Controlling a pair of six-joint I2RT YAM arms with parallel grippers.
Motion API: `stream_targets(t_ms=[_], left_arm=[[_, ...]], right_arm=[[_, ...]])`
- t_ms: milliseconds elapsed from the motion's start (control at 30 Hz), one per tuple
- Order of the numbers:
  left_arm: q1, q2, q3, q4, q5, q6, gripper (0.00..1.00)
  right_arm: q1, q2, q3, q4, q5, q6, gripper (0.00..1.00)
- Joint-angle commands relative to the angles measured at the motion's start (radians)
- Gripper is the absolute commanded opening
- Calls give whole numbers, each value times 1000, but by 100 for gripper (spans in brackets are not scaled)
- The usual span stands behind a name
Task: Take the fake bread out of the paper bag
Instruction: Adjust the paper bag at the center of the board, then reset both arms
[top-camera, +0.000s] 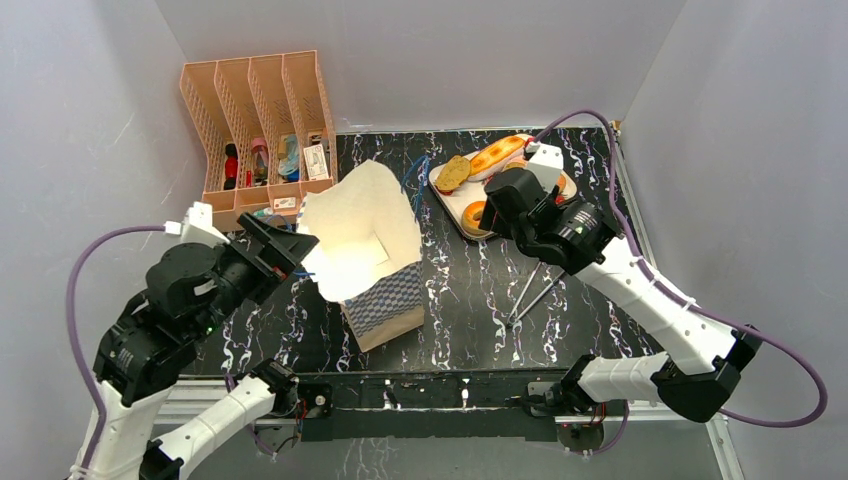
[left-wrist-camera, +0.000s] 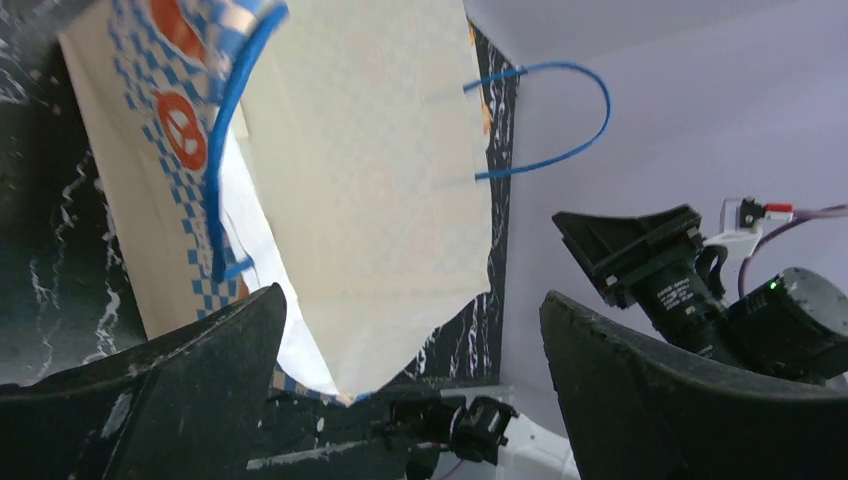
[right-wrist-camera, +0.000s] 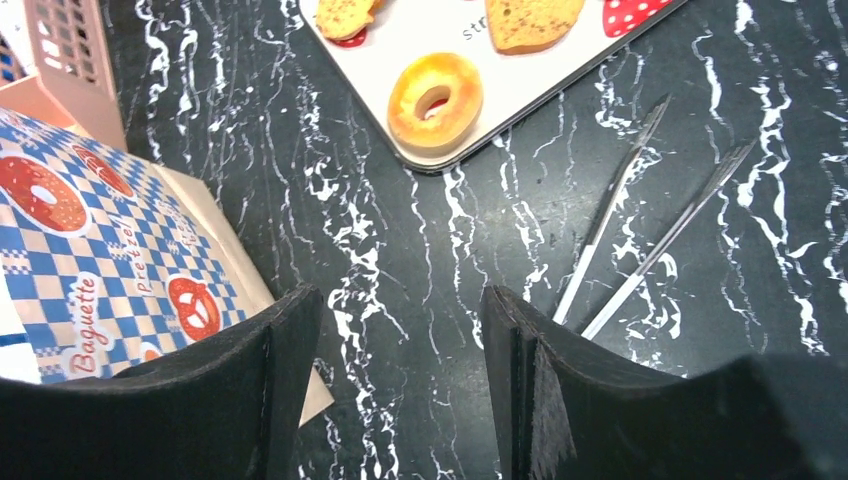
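Bread (top-camera: 497, 152) lies on the tray (right-wrist-camera: 500, 70) at the far right, just beyond the nearer right gripper (right-wrist-camera: 398, 300), jaws apart, while the left gripper (left-wrist-camera: 412, 300), jaws also apart, hovers at the left rim of the open paper bag (top-camera: 385, 300).

The paper bag (top-camera: 365, 240) is matt brown paper, white inside. The table (top-camera: 470, 290) is smooth, shiny black. The tongs (right-wrist-camera: 606, 215) are shiny metal. The donut (right-wrist-camera: 460, 80) looks glossy. The rack (top-camera: 255, 100) is peach plastic.
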Motion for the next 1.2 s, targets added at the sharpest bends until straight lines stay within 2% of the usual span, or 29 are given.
stream_targets(t_ms=[0, 133, 333, 467, 533, 600, 733, 900, 1033, 1167], left_arm=[[0, 21, 94, -44, -215, 65, 98], [-1, 77, 142, -1, -383, 142, 98], [-2, 196, 205, 141, -624, 397, 98], [-2, 245, 138, 304, -740, 592, 98], [-1, 268, 110, 360, -774, 660, 98], [-1, 290, 83, 427, -791, 729, 98], [74, 359, 57, 497, -719, 797, 98], [366, 427, 66, 430, -380, 700, 98], [551, 457, 67, 409, -227, 671, 98], [610, 453, 50, 423, -224, 658, 98]], right_arm=[[3, 21, 58, -25, 123, 4, 58], [-48, 74, 99, -9, 157, -39, 61], [-324, 146, 77, 105, -15, -141, 67], [-427, 154, 26, 219, -93, -182, 82], [-438, 155, -6, 256, -78, -190, 93], [-441, 165, -30, 273, -53, -183, 97], [-441, 198, -44, 220, 4, -105, 98], [-441, 203, -72, 170, 42, -60, 98], [-442, 167, -99, 187, 47, -71, 98], [-441, 115, -142, 238, 30, -128, 91]])
